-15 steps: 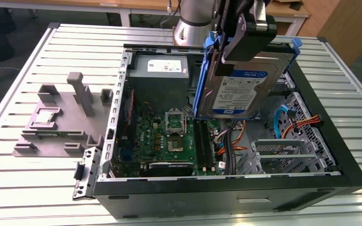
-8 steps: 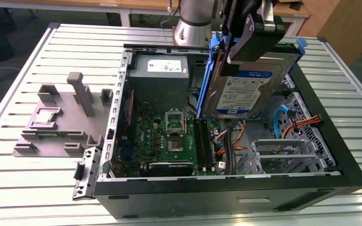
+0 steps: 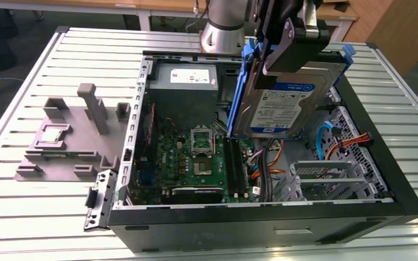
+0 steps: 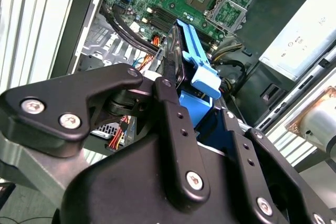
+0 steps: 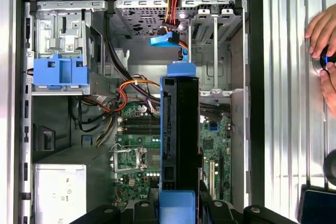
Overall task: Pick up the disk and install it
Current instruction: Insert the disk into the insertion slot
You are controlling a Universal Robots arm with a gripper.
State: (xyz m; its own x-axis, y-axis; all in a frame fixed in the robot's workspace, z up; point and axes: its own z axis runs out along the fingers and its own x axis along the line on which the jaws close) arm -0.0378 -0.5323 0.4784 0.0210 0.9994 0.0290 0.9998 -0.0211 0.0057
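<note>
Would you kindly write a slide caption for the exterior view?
The tool holds the disk on edge over the motherboard of the open case.

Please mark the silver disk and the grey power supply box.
silver metal disk in blue bracket point(image 3: 280, 109): exterior view, on its label.
grey power supply box point(image 3: 189, 77): exterior view, its white label.

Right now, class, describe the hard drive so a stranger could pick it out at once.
Find the open black computer case on the slatted table. Above its motherboard, the gripper holds the disk on edge. It is the silver slab with a blue-and-white label in a blue bracket, unlike the grey power supply box or the blue caddy mounted inside.
</note>
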